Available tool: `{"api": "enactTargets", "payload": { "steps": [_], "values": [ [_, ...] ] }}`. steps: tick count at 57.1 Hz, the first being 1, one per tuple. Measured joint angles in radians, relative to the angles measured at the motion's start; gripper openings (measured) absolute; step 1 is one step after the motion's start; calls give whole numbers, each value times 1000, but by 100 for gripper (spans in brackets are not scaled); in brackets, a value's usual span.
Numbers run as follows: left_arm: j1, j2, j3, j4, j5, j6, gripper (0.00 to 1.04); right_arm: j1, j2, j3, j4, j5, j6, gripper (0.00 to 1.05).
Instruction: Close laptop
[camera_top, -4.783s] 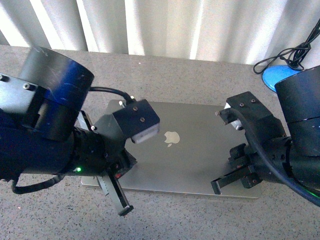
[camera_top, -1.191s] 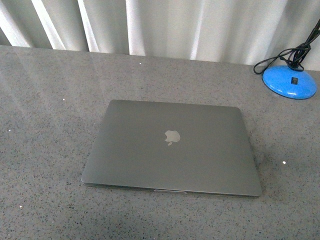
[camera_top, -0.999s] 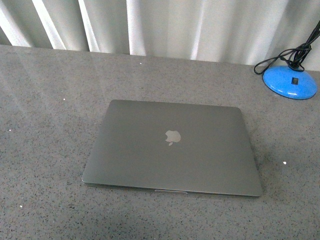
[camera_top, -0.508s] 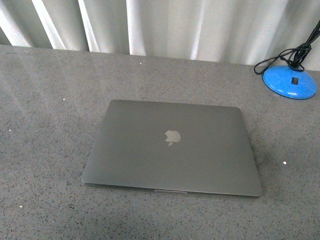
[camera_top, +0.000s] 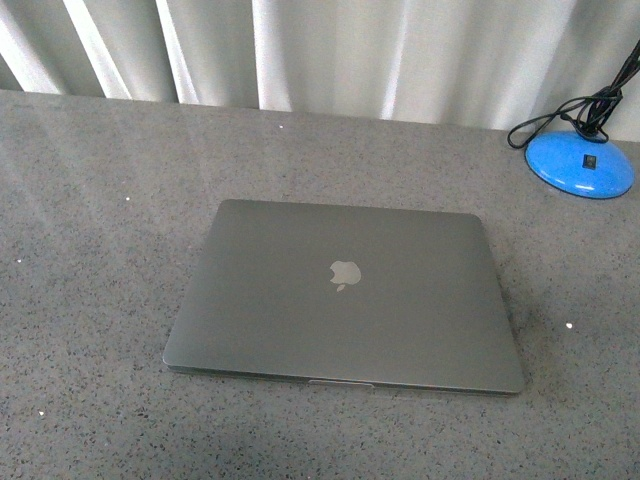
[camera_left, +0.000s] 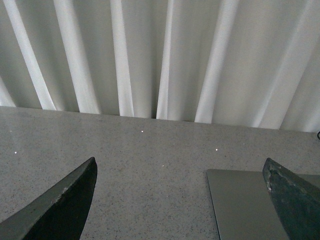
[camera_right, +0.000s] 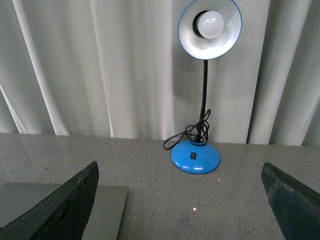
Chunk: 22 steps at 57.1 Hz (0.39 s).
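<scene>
1. The laptop (camera_top: 343, 296) is seen fully closed, lying flat on the grey speckled table (camera_top: 90, 220), its apple logo (camera_top: 345, 273) facing up.
2. A blue desk lamp (camera_right: 199, 90) is placed well apart from it, at the table's far right, before a white curtain (camera_top: 330, 50).
3. The left gripper (camera_left: 182, 200) is held spread wide above the table, nothing gripped.
4. The right gripper (camera_right: 180, 205) is likewise spread and empty.

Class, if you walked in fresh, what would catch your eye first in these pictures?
The closed grey laptop lies flat mid-table, pale logo up. At the table's far right edge stands a blue desk lamp with its black cord coiled at the base, white curtains behind.
</scene>
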<state>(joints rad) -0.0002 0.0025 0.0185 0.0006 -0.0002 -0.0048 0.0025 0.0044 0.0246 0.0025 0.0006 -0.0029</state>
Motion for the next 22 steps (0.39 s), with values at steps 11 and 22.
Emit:
{"api": "enactTargets", "payload": {
  "steps": [11, 22],
  "values": [
    [0, 0, 0, 0, 0, 0, 98, 0, 0, 0, 0, 0, 0, 95],
    [0, 0, 0, 0, 0, 0, 98, 0, 0, 0, 0, 0, 0, 95]
  ]
}}
